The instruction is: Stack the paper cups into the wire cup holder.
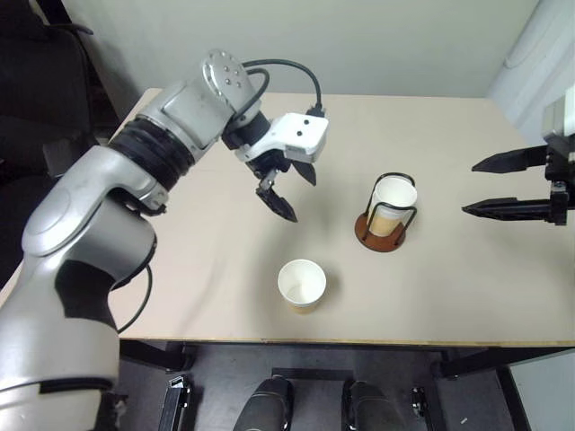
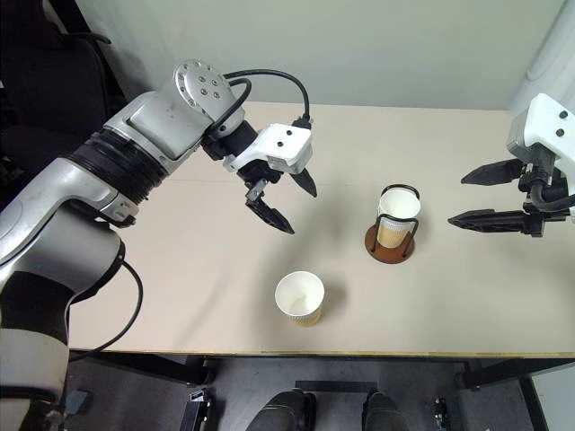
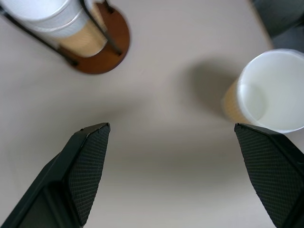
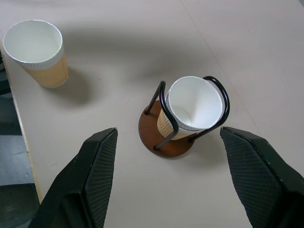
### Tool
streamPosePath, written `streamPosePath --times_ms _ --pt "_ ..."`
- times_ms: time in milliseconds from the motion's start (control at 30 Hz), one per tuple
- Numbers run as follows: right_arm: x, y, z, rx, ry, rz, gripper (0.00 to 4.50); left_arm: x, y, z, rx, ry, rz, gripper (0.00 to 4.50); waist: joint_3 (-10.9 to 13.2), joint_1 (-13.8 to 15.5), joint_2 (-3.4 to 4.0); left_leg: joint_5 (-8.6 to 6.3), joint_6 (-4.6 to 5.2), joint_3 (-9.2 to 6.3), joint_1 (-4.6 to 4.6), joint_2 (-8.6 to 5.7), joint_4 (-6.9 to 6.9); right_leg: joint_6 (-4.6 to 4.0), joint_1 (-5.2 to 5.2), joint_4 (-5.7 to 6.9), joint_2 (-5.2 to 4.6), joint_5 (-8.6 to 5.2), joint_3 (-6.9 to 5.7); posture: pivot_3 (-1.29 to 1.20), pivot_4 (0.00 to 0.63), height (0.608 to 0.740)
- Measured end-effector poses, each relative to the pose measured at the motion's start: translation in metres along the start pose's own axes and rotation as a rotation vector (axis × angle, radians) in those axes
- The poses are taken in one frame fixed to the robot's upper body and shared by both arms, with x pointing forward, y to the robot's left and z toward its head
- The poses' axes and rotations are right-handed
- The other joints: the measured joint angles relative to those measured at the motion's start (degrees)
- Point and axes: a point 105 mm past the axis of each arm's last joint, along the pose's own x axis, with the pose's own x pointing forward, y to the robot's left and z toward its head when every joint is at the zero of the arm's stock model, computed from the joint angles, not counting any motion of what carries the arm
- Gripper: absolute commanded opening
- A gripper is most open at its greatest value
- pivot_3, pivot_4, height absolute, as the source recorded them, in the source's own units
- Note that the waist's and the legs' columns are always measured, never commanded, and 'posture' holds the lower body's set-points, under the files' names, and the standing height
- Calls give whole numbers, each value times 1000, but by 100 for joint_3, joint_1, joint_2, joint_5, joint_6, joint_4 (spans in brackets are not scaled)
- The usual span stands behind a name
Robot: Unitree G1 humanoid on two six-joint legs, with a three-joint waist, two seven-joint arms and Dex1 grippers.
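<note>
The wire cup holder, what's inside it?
Two nested paper cups stand inside the wire cup holder, open end up and the top one looking empty. The holder's brown base under the cups is partly covered, so its middle can't be seen.

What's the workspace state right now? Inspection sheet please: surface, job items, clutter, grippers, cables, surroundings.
Surface: beige table, flat, no spills seen.
Job's things: wire cup holder upright on its brown disc base, two nested paper cups in holder; a third, loose paper cup upright near the table's front edge, apart from the holder.
Clutter: nothing seen.
Grippers: left gripper open, above the table, holding nothing; right gripper open, to the right of the holder, holding nothing.
Cables: black cable looping over the left wrist.
Surroundings: pale wall behind the table, dark floor below the front edge.
</note>
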Motion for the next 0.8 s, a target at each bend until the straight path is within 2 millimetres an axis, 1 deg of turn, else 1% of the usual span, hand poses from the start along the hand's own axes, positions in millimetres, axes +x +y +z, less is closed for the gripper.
streamPosePath --times_ms 67,167,267,433,600,667,800 --pt "-1 0 0 5 0 4 3471 0 -7 9 14 -22 -32 4500 0 4 2 -4 -1 -5 -1 1 1 0 1 2 -1 0 1 0 150 740" --pt "-1 1 0 7 2 15 3471 3 -16 12 39 -22 -74 4500 -1 2 4 -9 -4 -5 10 0 0 1 7 4 -1 -6 0 0 150 740" --pt "-3 1 0 8 9 13 3471 8 -22 9 45 -8 -104 4500 -1 1 4 -9 -4 -6 11 1 2 -8 10 5 -1 -22 -1 0 150 740" --pt "-3 2 -1 14 11 22 3471 16 -27 -3 65 28 -131 4500 -1 -2 5 -8 -2 -10 14 1 10 -16 15 9 -3 -26 4 0 150 740" --pt "-3 4 -3 23 19 33 3471 34 -28 -14 118 76 -160 4500 -2 6 6 -4 5 -12 14 -3 15 -20 21 7 -2 -25 1 0 150 740" --pt "-3 5 -3 25 19 37 3471 39 -29 -15 130 77 -165 4500 -1 4 5 -3 6 -8 13 -3 17 -20 21 8 -1 -23 0 0 150 740" --pt "-3 6 -3 28 20 44 3471 42 -28 -11 158 64 -161 4500 -1 3 5 -3 7 -9 14 -1 15 -15 21 8 -4 -21 1 0 150 740"
